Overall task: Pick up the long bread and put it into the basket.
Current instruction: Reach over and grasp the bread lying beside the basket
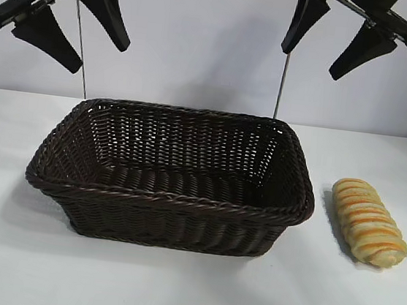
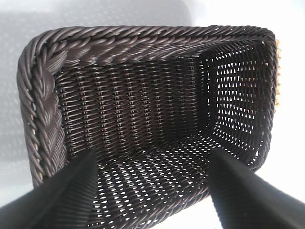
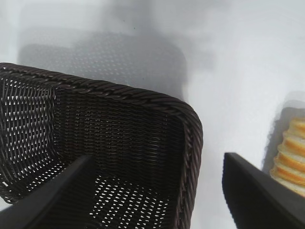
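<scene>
The long bread point(image 1: 369, 222), a tan-yellow loaf with orange stripes, lies on the white table to the right of the basket point(image 1: 169, 193); an edge of the bread point(image 3: 291, 157) shows in the right wrist view. The dark brown wicker basket point(image 2: 109, 45) is empty and stands mid-table. High above its left end hangs my left gripper point(image 1: 99, 46), open, with nothing between its fingers. My right gripper point(image 1: 310, 64) hangs open and empty high above the basket's right end, up and to the left of the bread. In the right wrist view the basket's corner point(image 3: 193, 143) lies between the fingers.
White table point(image 1: 173, 289) with free room in front of the basket and around the bread. A grey wall stands behind. Two thin rods point(image 1: 80, 43) rise behind the basket.
</scene>
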### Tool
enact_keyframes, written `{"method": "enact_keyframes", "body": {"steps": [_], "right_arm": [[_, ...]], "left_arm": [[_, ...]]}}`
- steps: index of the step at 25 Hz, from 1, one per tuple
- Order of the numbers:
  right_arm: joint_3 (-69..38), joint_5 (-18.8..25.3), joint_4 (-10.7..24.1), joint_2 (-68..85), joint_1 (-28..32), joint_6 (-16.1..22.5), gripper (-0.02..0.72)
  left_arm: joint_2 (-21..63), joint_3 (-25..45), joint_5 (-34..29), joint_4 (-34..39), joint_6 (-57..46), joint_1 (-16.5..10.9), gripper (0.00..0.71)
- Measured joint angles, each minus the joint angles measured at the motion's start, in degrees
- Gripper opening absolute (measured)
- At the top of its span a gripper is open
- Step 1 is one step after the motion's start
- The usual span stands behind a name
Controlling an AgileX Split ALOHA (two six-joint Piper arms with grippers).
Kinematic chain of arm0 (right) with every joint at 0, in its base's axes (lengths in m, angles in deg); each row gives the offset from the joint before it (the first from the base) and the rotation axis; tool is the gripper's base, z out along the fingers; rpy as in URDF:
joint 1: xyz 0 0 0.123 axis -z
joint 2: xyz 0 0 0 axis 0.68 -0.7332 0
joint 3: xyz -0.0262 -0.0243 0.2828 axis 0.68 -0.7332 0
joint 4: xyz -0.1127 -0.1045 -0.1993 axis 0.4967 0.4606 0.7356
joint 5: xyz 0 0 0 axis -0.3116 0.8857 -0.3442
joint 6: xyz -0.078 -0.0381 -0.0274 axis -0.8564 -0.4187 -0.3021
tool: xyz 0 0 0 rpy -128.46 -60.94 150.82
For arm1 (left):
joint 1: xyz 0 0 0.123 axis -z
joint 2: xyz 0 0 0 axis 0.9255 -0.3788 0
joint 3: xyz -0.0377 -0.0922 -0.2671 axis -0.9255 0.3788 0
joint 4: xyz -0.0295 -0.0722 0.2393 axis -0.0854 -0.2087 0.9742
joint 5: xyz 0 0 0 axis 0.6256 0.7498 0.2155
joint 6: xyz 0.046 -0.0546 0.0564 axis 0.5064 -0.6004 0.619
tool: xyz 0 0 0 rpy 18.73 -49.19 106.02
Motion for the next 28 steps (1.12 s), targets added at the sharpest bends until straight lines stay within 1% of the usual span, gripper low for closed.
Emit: {"method": "enact_keyframes", "body": {"steps": [2,4,6,8,11,16,23,26,28], "right_arm": [[0.0,0.0,3.9,0.0,0.0,1.4,0.538],[0.0,0.0,7.1,0.0,0.0,2.5,0.538],[0.0,0.0,9.3,0.0,0.0,3.4,0.538],[0.0,0.0,10.4,0.0,0.1,4.2,0.538],[0.0,0.0,10.5,0.0,0.8,4.9,0.538],[0.0,0.0,10.4,0.0,2.4,5.0,0.538],[-0.3,-0.1,8.0,-0.5,2.7,5.0,0.538],[-3.3,-0.1,6.7,-0.7,2.7,4.9,0.538],[-6.8,-0.2,6.6,-0.6,2.7,4.9,0.538]], "left_arm": [[0.0,0.0,0.0,0.0,0.0,0.0,0.484],[0.0,0.0,0.0,0.0,0.0,0.0,0.484],[0.0,0.0,0.0,0.0,0.0,0.0,0.484],[0.0,0.0,0.0,0.0,0.0,0.0,0.484],[0.0,0.0,0.0,0.0,0.0,0.0,0.484],[0.0,0.0,0.0,0.0,0.0,0.0,0.484],[0.0,0.0,0.0,0.0,0.0,0.0,0.484],[0.0,0.0,0.0,0.1,0.0,0.0,0.484],[0.0,0.0,0.0,0.1,0.0,0.0,0.484]]}}
